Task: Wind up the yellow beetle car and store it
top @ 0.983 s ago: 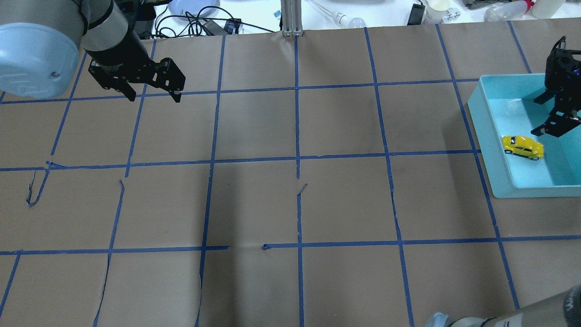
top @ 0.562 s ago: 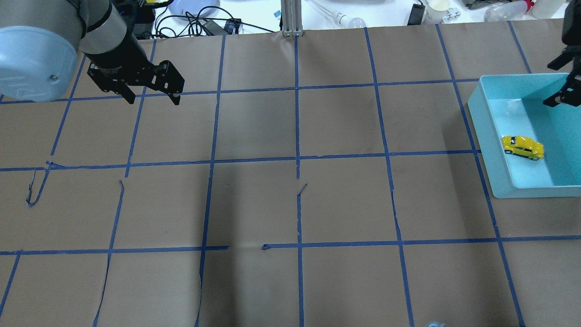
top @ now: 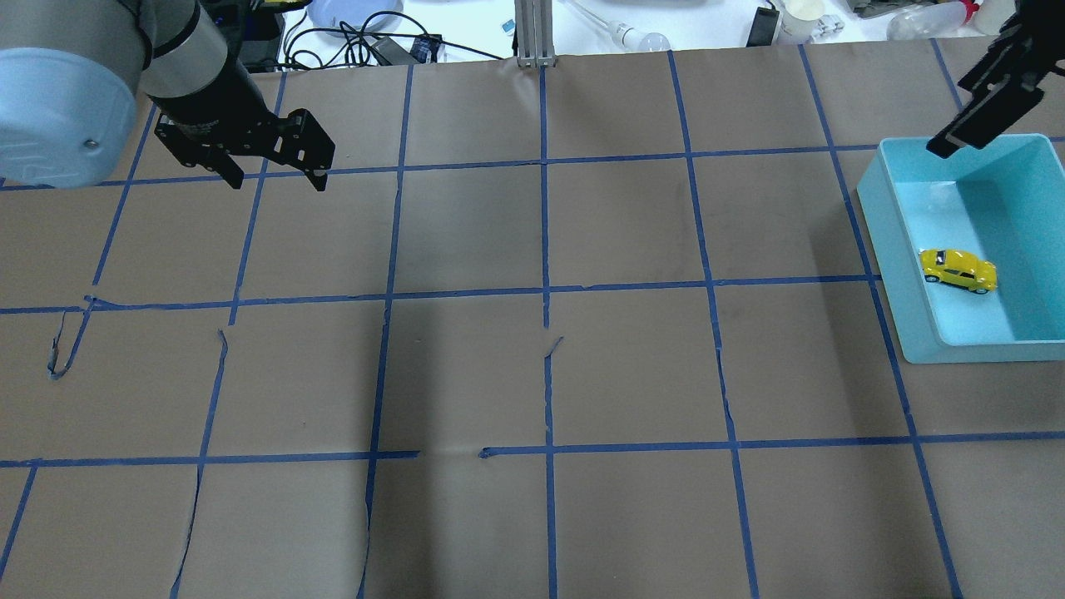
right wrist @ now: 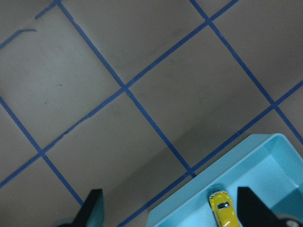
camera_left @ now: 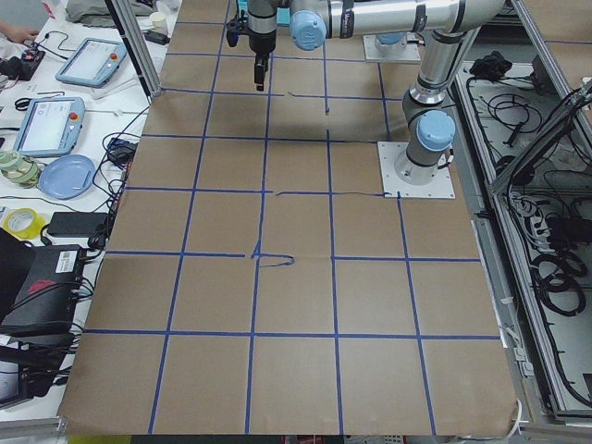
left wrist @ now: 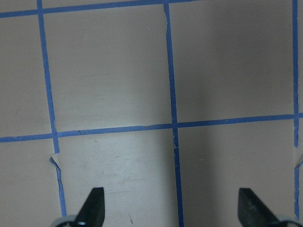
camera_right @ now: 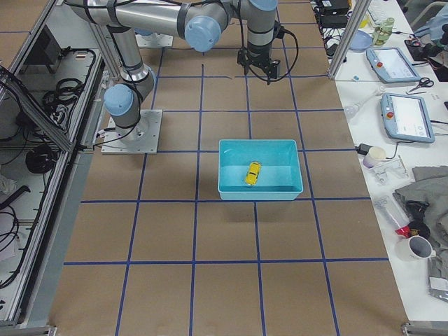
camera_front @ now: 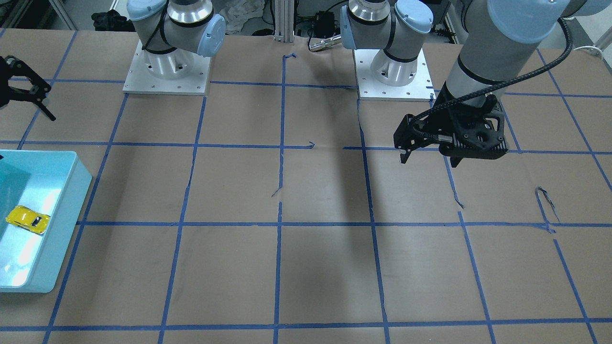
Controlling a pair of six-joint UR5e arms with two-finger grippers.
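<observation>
The yellow beetle car [top: 958,270] lies inside the teal bin [top: 869,195] at the table's right, near the bin's left wall. It also shows in the front view [camera_front: 27,219], the right side view [camera_right: 253,173] and the right wrist view [right wrist: 223,208]. My right gripper [right wrist: 171,208] is open and empty, raised above the table beyond the bin's far left corner. One of its fingers [top: 978,112] shows in the overhead view. My left gripper [top: 279,181] is open and empty above the far left of the table, and shows in the front view [camera_front: 429,161].
The table [top: 545,374] is covered in brown paper with a blue tape grid, torn in places. Cables, a plate [top: 354,12], a bulb and a cup lie on the white bench beyond the far edge. The two arm bases [camera_front: 167,71] stand at the near edge.
My right gripper has lifted out of the bin and moved towards the far edge, open and empty. The car stays where it lay. The left gripper has barely shifted.
</observation>
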